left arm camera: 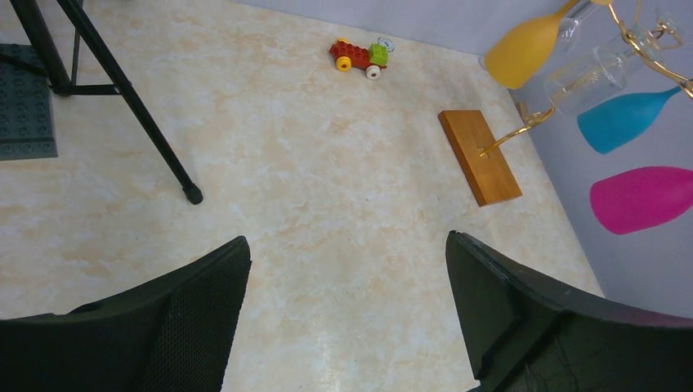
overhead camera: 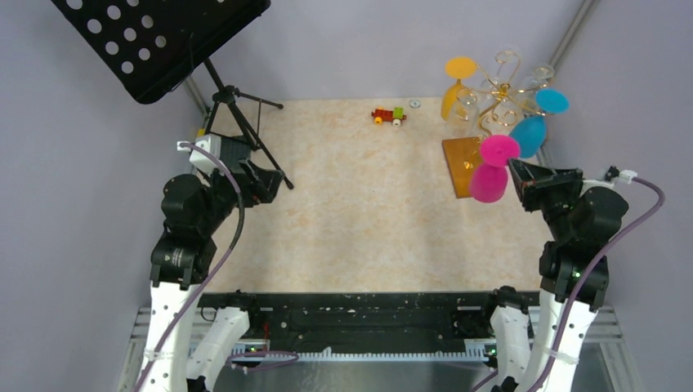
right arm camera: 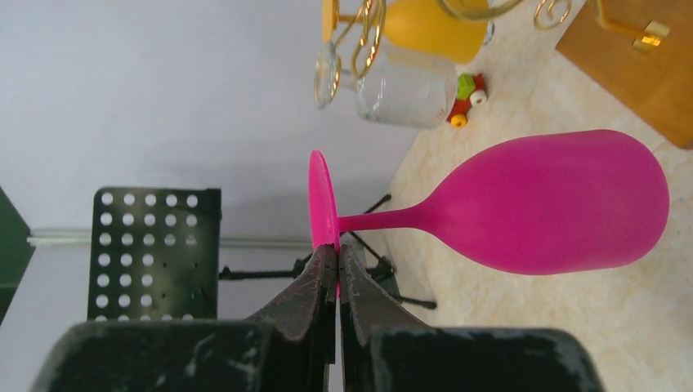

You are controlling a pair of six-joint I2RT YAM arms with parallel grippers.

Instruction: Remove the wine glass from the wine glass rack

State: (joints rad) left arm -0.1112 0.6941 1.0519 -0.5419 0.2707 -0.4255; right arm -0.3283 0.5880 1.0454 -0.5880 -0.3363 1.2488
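Observation:
The wine glass rack, gold wire arms (overhead camera: 497, 88) on a wooden base (overhead camera: 459, 163), stands at the back right. A pink wine glass (overhead camera: 489, 183) hangs upside down in the air just in front of it. My right gripper (right arm camera: 337, 247) is shut on the rim of its flat foot (right arm camera: 322, 200), and its bowl (right arm camera: 564, 204) points down at the table. In the right wrist view no wire touches the foot. Yellow (overhead camera: 453, 91), blue (overhead camera: 529, 133) and clear (overhead camera: 466, 106) glasses hang on the rack. My left gripper (left arm camera: 347, 242) is open over bare table at the left, holding nothing.
A black music stand (overhead camera: 155, 41) on a tripod (overhead camera: 245, 131) fills the back left. A small toy train (overhead camera: 389, 116) lies at the back centre, with a small round washer (overhead camera: 415, 104) beside it. A grey studded plate (left arm camera: 24, 106) lies by the tripod. Walls close in on both sides.

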